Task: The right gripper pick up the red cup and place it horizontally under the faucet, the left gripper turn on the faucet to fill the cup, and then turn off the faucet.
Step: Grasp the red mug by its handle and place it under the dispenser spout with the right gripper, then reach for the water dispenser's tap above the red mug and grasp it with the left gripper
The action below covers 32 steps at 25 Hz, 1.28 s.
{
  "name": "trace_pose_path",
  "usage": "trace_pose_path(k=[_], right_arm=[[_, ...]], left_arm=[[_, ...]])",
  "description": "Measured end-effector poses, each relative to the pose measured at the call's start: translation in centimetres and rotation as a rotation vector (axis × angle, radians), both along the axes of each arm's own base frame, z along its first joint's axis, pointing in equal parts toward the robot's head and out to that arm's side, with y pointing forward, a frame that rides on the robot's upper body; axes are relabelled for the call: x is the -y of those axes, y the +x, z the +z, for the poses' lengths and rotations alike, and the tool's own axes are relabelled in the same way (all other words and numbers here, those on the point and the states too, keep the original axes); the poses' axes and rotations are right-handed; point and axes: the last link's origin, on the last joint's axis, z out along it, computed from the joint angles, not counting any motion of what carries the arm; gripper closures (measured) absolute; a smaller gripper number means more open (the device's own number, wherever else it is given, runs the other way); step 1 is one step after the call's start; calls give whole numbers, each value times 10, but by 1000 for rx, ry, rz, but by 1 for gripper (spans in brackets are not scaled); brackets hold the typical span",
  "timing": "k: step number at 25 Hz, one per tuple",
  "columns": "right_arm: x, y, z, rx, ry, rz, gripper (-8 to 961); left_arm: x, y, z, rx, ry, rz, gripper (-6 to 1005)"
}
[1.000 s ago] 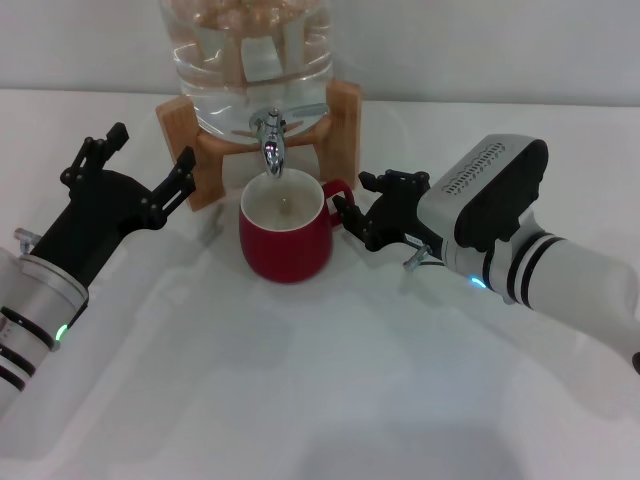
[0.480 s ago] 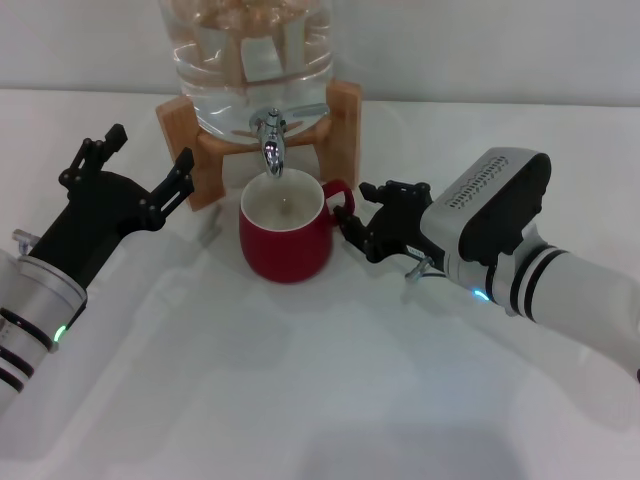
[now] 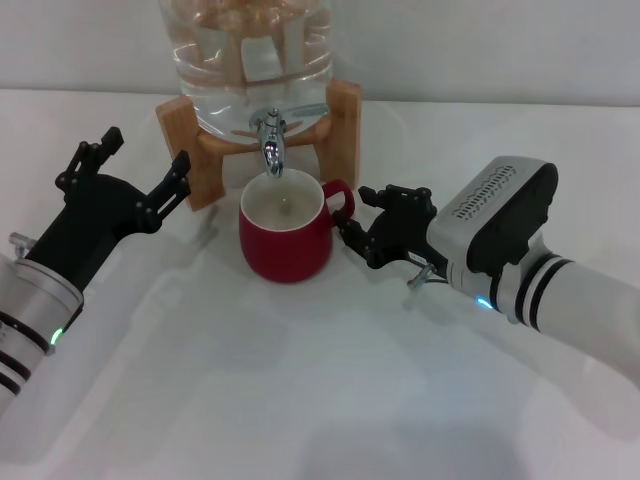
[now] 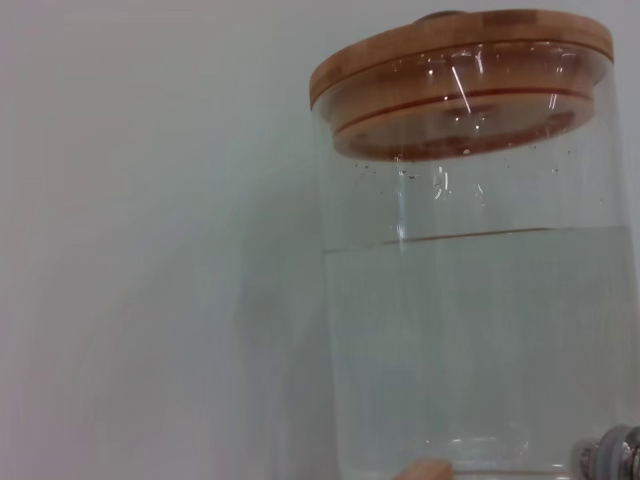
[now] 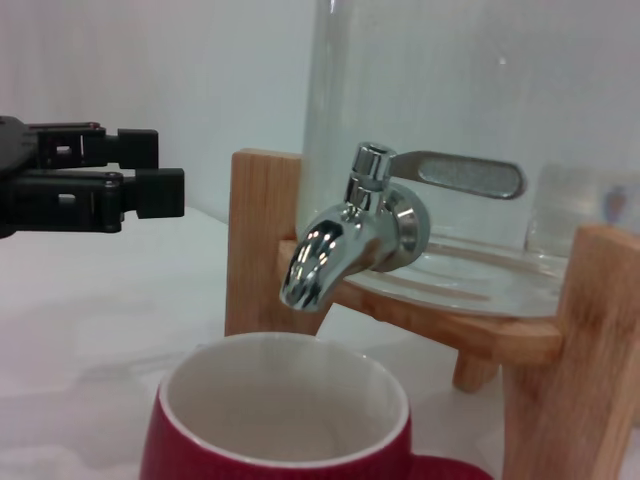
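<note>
White table (image 3: 300, 400) w/ clear water jug (image 3: 247, 50) on wooden stand (image 3: 340, 125). Red cup (image 3: 285, 232) is sitting upright directly below faucet (image 3: 269, 138) so the spout is aiming into its mouth. Right gripper (image 3: 372, 222), prongs apart, is sitting beside the handle, gripping nothing. Left gripper (image 3: 125, 165), prongs spread, is hovering near the stand, apparently positioned to reach the lever.

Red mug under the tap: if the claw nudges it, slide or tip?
The red mug looks squat and wide-based, so it would likely slide rather than tip. Its glossy glaze probably makes it slippery to grip. Being rigid ceramic, it could chip against the faucet.
</note>
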Motion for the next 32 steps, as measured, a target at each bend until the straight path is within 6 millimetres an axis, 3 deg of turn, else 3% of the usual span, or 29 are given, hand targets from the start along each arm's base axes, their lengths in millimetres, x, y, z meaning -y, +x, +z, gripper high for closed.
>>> trace_pose_path(k=[32], right_arm=[[13, 16, 5, -32, 19, -4, 528]], left_arm=[[4, -6, 0, -4, -3, 23, 127]])
